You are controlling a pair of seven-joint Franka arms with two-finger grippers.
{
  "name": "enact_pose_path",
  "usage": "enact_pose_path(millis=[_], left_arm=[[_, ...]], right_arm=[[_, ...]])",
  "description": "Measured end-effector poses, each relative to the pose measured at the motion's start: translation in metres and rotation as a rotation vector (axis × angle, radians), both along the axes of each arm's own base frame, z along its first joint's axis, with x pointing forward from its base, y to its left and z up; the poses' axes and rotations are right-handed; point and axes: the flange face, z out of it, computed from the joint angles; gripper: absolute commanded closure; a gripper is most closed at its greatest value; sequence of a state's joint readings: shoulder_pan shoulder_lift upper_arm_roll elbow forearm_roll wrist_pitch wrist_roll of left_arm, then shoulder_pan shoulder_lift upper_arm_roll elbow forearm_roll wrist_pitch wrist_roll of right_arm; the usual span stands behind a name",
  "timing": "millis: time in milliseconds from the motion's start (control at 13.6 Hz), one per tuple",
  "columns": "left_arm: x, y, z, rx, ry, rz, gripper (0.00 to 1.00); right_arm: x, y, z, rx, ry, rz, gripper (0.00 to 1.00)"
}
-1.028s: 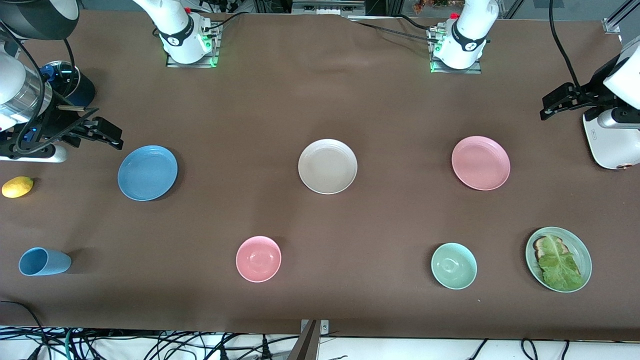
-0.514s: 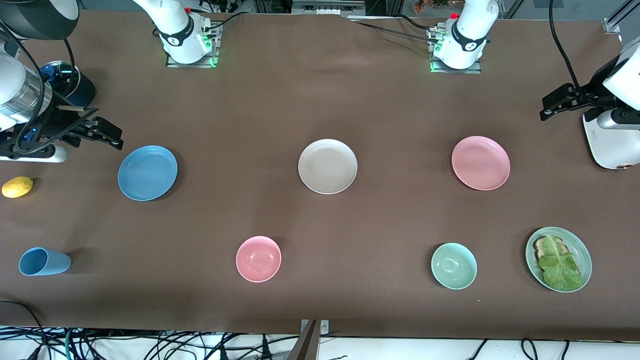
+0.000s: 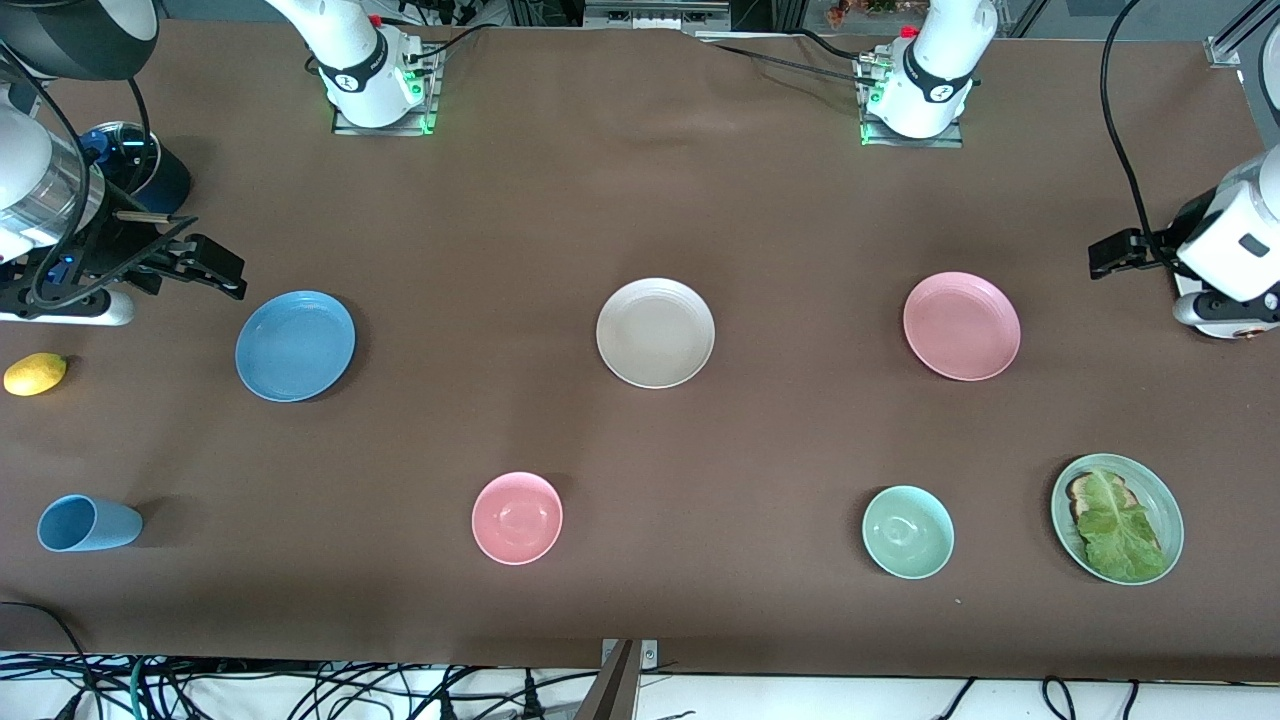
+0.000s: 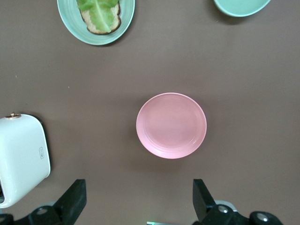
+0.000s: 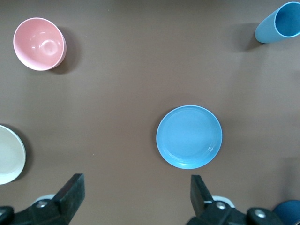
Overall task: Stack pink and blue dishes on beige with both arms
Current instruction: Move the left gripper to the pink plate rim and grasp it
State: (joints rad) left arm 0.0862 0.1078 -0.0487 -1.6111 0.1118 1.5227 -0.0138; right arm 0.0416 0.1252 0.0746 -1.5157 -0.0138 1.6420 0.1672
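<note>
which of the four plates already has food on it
The mint-green plate nearest the front camera, at the left arm's end; it holds toast topped with lettuce. The others are bare.

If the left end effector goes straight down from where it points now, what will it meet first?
Probably bare table, just short of the pink plate. The left end effector is open and points down, with the plate slightly ahead of its fingers. Height is unclear.

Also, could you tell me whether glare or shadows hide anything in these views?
Front view: even light, soft shadows, green glow at both bases. Right wrist view: small highlight in the pink bowl; blue plate clear. Left wrist view: pink plate evenly lit.
</note>
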Motion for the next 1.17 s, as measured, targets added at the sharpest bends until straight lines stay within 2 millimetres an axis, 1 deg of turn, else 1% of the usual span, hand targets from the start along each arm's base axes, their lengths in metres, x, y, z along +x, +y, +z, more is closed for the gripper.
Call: enact_pose_path(millis=[220,367,514,661,734,807,954,1174], left_arm=[[0.009,0.03,-0.026,-0.015,0.03,-0.003,0.0],[0.019,0.051,-0.048,-0.029,0.029,-0.027,0.0],[0.029,0.075,-0.077,-0.048,0.028,-0.043,0.0],[0.032,0.093,-0.115,-0.07,0.02,-0.055,0.0],[0.029,0.098,-0.136,-0.079,0.025,-0.054,0.0],[0.026,0.097,-0.155,-0.092,0.029,-0.052,0.0],[0.017,0.09,-0.189,-0.113,0.028,-0.056,0.0],[-0.003,0.08,-0.248,-0.138,0.049,-0.069,0.0]], right_arm=[[0.0,0.0,0.0,0.0,0.001,0.0,0.0],[0.0,0.0,0.0,0.0,0.001,-0.001,0.0],[0.0,0.0,0.0,0.0,0.001,-0.001,0.0],[0.0,0.0,0.0,0.0,0.001,-0.002,0.0],[0.0,0.0,0.0,0.0,0.001,-0.002,0.0],[0.0,0.0,0.0,0.0,0.001,-0.002,0.0],[0.0,0.0,0.0,0.0,0.001,-0.002,0.0],[0.0,0.0,0.0,0.0,0.001,-0.002,0.0]])
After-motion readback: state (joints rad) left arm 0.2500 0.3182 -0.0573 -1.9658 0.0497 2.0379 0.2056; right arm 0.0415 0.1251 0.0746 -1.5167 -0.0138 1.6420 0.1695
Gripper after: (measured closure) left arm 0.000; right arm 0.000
